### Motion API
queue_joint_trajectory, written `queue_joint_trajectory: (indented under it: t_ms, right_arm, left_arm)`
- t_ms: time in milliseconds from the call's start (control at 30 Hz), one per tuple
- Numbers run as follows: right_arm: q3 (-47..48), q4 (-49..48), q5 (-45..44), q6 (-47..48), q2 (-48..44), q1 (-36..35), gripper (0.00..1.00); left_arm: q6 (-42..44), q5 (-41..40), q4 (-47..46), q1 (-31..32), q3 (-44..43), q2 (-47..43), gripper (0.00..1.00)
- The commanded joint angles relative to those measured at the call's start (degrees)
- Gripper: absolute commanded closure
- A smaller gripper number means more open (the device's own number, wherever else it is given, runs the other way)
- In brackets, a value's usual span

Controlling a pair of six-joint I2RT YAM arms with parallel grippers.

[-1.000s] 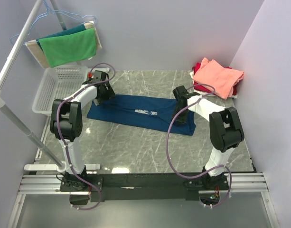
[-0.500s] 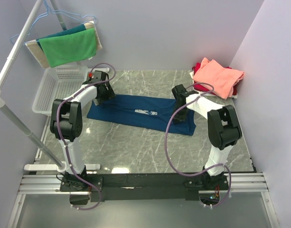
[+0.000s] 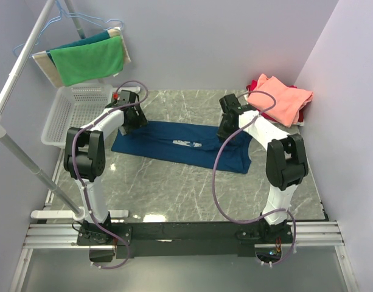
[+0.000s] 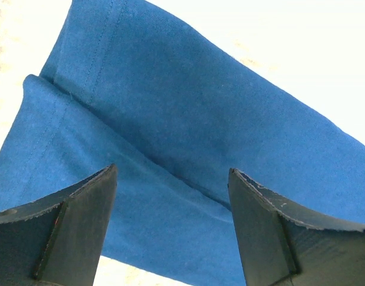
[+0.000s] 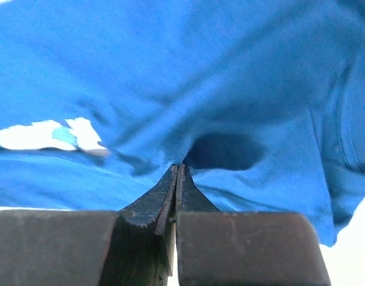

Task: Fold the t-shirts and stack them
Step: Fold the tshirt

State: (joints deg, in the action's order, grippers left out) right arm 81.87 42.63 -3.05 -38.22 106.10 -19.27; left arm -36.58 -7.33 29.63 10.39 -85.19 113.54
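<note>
On the marble table [image 3: 174, 194] the navy t-shirt [image 3: 168, 143] is lying centred; right gripper [image 5: 177, 168] is pinching its 3 o'clock end, left gripper [image 4: 171, 173] is hovering spread at 9 o'clock, needing a matching pinch.

Pale lilac walls [image 3: 204, 42], grey marble tabletop [image 3: 174, 191], white pole [image 3: 22, 59] at left

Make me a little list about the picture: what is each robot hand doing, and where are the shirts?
left gripper: open, just above the navy t-shirt, at the end on its own side
right gripper: shut, pinching the navy t-shirt's cloth
navy t-shirt: laid out long on the table
folded pile: salmon-pink t-shirt on top of a red t-shirt, far right corner
</note>
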Motion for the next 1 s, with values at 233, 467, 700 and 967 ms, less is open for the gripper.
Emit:
queue_joint_trajectory:
  t_ms: [233, 467, 700, 967]
  right_arm:
    - [16.04, -1.23, -0.2, 2.88, 11.05, 1.25, 1.0]
    - [25.43, -1.76, 1.9, 3.85, 17.46, 2.48, 1.0]
    - [30.89, -5.54, 8.22, 6.4, 22.64, 3.97, 1.0]
    - [20.28, -11.6, 6.65, 7.37, 12.05, 4.5, 0.45]
  left_arm:
    - [0.98, -0.84, 1.49, 0.33, -1.73, -3.76, 0.19]
    - [0.98, -1.28, 2.37, 0.33, -2.88, -3.41, 0.19]
    - [0.54, -0.93, 2.89, 0.33, -4.63, -2.18, 0.19]
    - [0.54, -0.84, 2.45, 0.42, -5.43, -1.48, 0.19]
